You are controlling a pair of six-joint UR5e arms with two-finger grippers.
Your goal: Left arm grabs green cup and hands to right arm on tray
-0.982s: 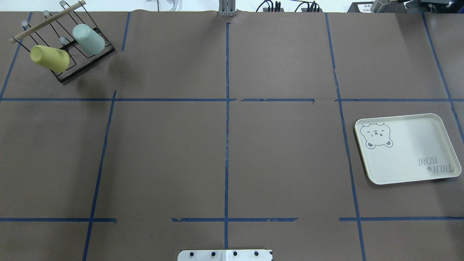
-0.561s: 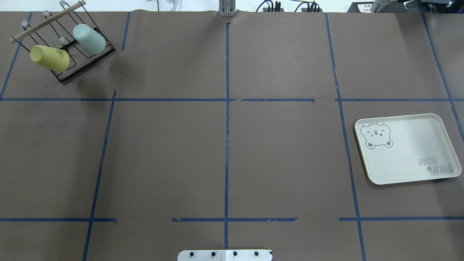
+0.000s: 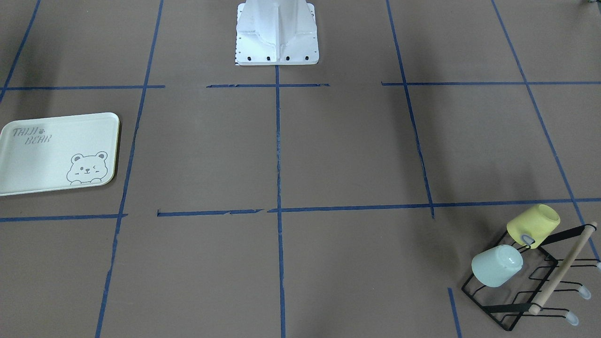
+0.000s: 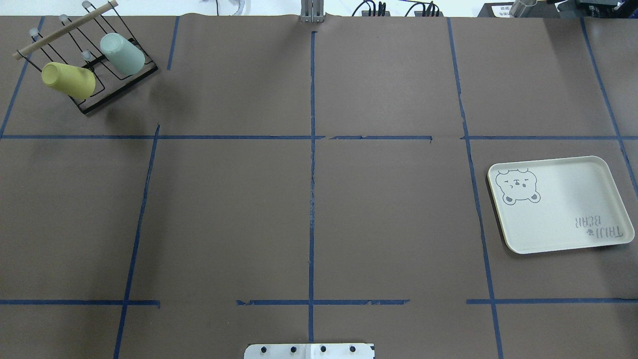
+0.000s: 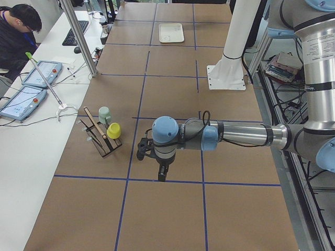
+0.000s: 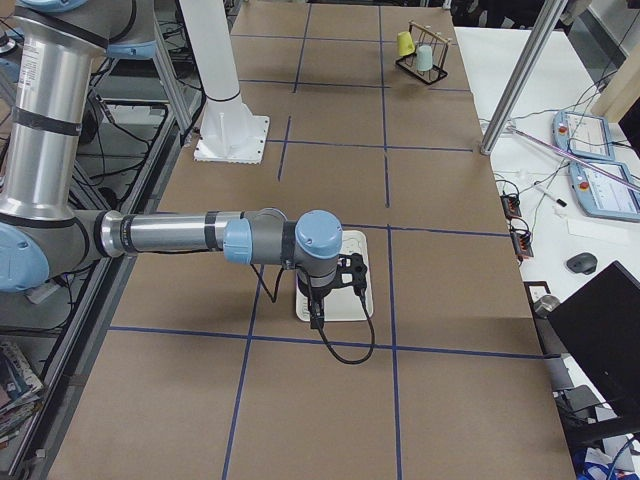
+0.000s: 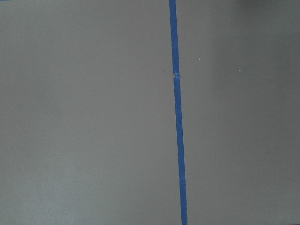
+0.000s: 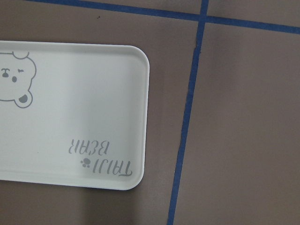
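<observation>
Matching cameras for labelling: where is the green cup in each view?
Front-facing: green cup lower right.
Overhead: top left.
Exterior left: left of centre.
Exterior right: top, right of centre.
Left wrist: absent.
Right wrist: absent.
Landmark: yellow cup beside it.

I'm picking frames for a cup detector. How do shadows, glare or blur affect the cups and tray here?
Overhead: green cup and yellow cup are sharp, with a soft shadow on the table beside them; the tray is dimmer at its lettering end. Front-facing: a faint highlight on the green cup's bottom. Right wrist: tray lettering crisp. Left wrist: only tape on table, evenly lit.
</observation>
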